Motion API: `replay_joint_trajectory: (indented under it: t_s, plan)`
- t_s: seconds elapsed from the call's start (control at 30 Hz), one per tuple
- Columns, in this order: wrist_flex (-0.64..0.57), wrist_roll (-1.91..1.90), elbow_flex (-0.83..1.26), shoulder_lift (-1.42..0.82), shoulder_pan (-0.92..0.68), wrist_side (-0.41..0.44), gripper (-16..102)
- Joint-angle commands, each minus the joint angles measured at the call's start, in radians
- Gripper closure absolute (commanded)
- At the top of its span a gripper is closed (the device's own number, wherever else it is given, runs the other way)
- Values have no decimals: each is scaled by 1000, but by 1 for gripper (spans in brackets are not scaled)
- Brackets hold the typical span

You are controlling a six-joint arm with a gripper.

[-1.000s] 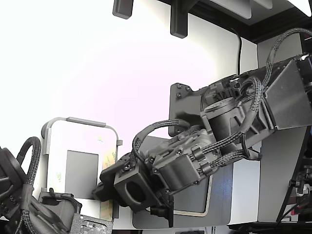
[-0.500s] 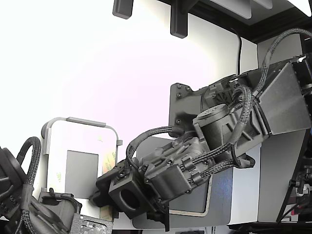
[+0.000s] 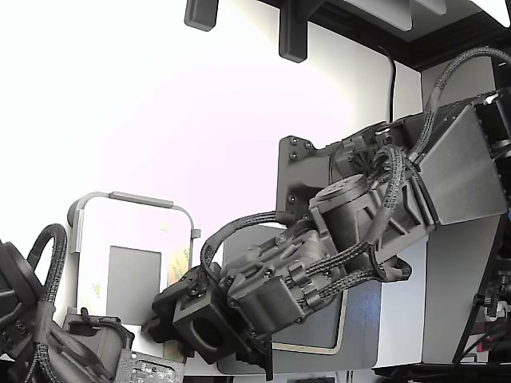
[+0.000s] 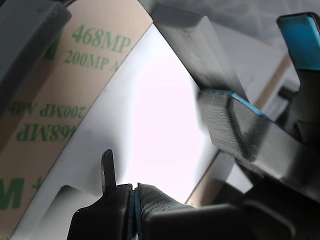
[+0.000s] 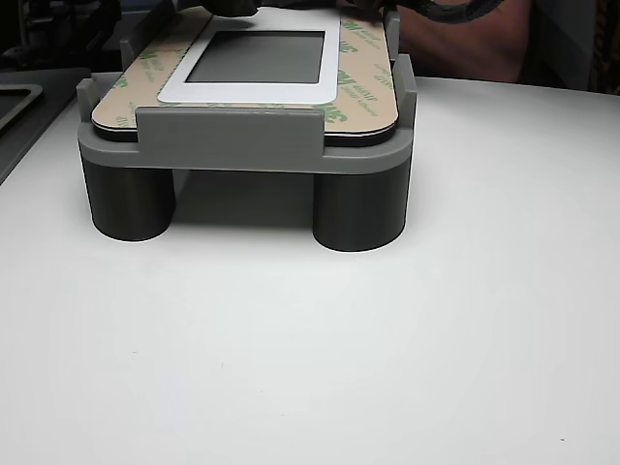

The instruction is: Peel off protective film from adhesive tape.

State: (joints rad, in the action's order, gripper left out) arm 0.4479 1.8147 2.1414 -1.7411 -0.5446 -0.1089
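The white round-cornered panel (image 3: 132, 231) with a grey centre lies in a grey fixture (image 5: 228, 131). The adhesive tape (image 5: 360, 68) edges it as a pale band with green marks, also seen in the exterior view (image 3: 177, 265). In the wrist view the cream protective film (image 4: 60, 95), printed "468MP", lies flat on that band. My gripper (image 3: 164, 325) is at the panel's lower right corner in the exterior view. In the wrist view my gripper (image 4: 175, 155) has its jaws together over the white surface. One blue-edged finger (image 4: 240, 130) is near the fixture wall. It holds nothing.
A dark grey plate with a tan ring outline (image 3: 339, 331) lies under my arm. A second arm (image 3: 48, 335) sits at the exterior view's lower left. The fixture stands on round legs (image 5: 126, 199) on a white table (image 5: 310, 368). A dark vertical bracket (image 3: 299, 171) stands behind.
My arm has moved down and to the exterior view's left, bringing the gripper closer to the panel's lower right corner. The panel and the second arm have not moved.
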Motion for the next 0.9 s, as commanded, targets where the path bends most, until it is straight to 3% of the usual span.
replay_joint_trajectory:
  t_s: [0.0,0.87]
  plan:
    - [-5,3,-31,-15,3,5,95]
    - [-5,-2,-43,8,-21,23,95]
